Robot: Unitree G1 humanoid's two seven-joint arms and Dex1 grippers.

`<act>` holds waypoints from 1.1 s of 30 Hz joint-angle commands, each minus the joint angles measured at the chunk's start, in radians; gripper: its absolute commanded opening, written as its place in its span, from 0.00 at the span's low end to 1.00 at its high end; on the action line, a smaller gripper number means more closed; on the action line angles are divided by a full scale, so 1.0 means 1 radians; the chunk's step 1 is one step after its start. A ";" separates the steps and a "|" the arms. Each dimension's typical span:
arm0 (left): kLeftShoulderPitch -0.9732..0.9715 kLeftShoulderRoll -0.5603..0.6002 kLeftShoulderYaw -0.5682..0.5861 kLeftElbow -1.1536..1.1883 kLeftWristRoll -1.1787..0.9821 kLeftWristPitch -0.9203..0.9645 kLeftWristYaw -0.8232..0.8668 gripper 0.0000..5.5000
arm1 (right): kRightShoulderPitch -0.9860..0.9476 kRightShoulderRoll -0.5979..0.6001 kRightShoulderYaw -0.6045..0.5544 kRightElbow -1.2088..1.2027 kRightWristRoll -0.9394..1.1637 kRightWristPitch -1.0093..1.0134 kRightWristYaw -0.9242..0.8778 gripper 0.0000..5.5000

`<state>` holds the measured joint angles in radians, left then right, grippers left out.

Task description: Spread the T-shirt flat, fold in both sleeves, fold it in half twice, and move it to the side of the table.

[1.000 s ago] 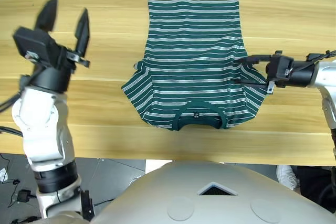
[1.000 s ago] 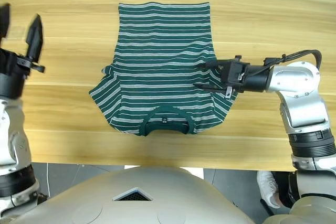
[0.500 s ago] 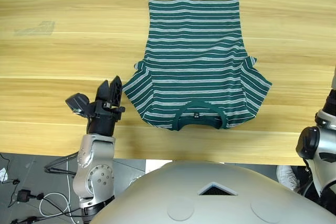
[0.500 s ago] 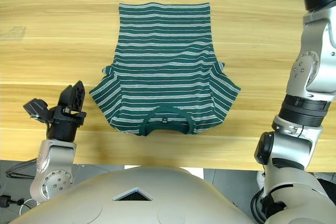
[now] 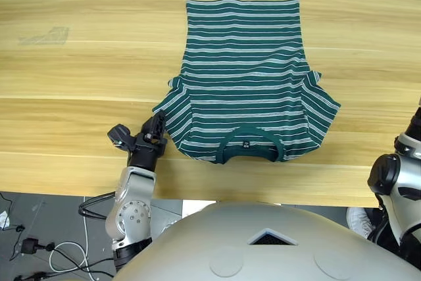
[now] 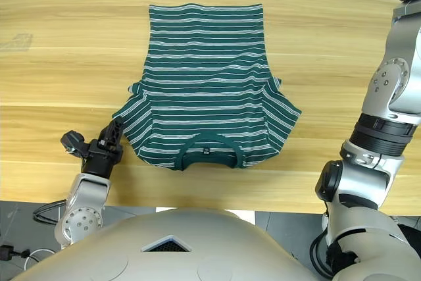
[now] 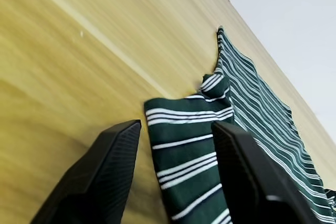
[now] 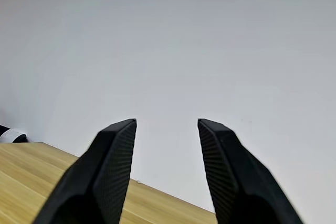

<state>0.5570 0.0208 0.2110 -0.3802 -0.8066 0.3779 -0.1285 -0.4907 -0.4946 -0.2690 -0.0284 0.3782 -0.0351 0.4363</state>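
One T-shirt (image 5: 243, 80), green with white stripes, lies spread on the wooden table (image 5: 79, 64): collar (image 5: 248, 144) toward the robot, hem (image 5: 242, 2) at the far side, neither sleeve folded in.

Head views, item two: left gripper (image 5: 156, 127), low at the near table edge, just beside the tip of the left sleeve (image 5: 172, 106). It is placed there, I judge, to take that sleeve for the first fold.

Item three: right arm (image 6: 388, 97), raised well clear of the cloth, likely so as not to disturb the right sleeve (image 5: 322, 100).

Left wrist view: fingers (image 7: 113, 150) parted and empty, the sleeve's corner lying just ahead between them, not yet pinched. The cloth lies flat to the wood, so a low approach seems needed.

Right wrist view: right gripper (image 8: 167, 124), fingers apart, holding nothing, aimed at a pale wall (image 8: 210, 35) above the table's edge.
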 commanded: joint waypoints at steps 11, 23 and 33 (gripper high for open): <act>-0.064 0.018 -0.017 0.131 0.096 0.008 -0.045 0.12 | 0.018 0.008 -0.011 -0.012 -0.003 -0.011 -0.002 0.39; -0.097 0.008 -0.009 0.135 0.143 -0.020 -0.034 0.00 | 0.062 0.012 -0.014 -0.030 -0.011 -0.010 -0.002 0.39; -0.073 0.070 -0.118 -0.066 0.367 -0.143 -0.069 0.00 | 0.063 0.022 -0.007 -0.012 -0.017 -0.020 0.003 0.39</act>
<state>0.4777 0.0713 0.1214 -0.4058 -0.4908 0.2585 -0.1912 -0.4348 -0.4806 -0.2783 -0.0482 0.3696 -0.0457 0.4356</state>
